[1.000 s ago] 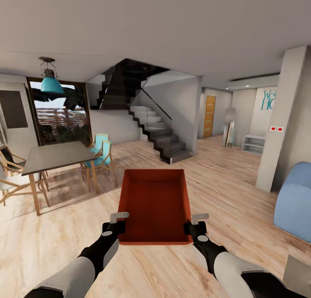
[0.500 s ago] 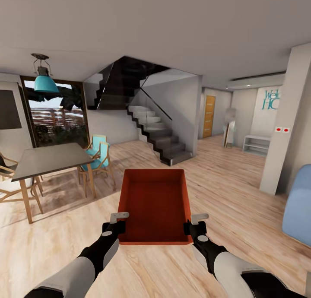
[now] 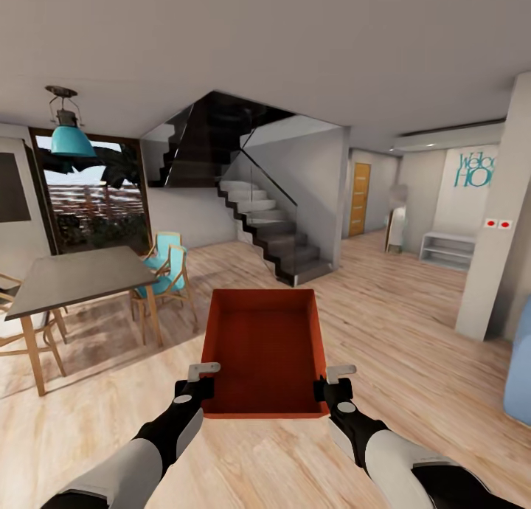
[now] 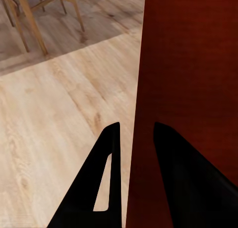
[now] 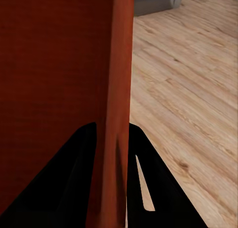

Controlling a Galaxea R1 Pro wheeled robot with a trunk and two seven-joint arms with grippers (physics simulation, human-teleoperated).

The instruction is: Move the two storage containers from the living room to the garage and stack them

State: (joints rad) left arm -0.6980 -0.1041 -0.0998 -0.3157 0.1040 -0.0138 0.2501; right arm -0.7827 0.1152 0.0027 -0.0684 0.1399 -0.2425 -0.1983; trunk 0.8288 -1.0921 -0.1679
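Wood-plank floor (image 3: 413, 347) below — left gripper (image 3: 203, 380) and right gripper (image 3: 330, 382) fingers clamp the container (image 3: 264, 350) side walls.

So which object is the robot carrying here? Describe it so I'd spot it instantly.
Above the wood plank floor, to the right of the dining table, look low and centre. The storage container is held between the left gripper and right gripper, one clamped on each side wall. It's the orange-red open bin.

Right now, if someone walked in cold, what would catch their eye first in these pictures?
The orange-red storage container, held out front in mid-frame, with the left gripper and right gripper each clamped on a side wall. Behind it a dark staircase rises at centre, and a teal pendant lamp hangs above the dining table at left.
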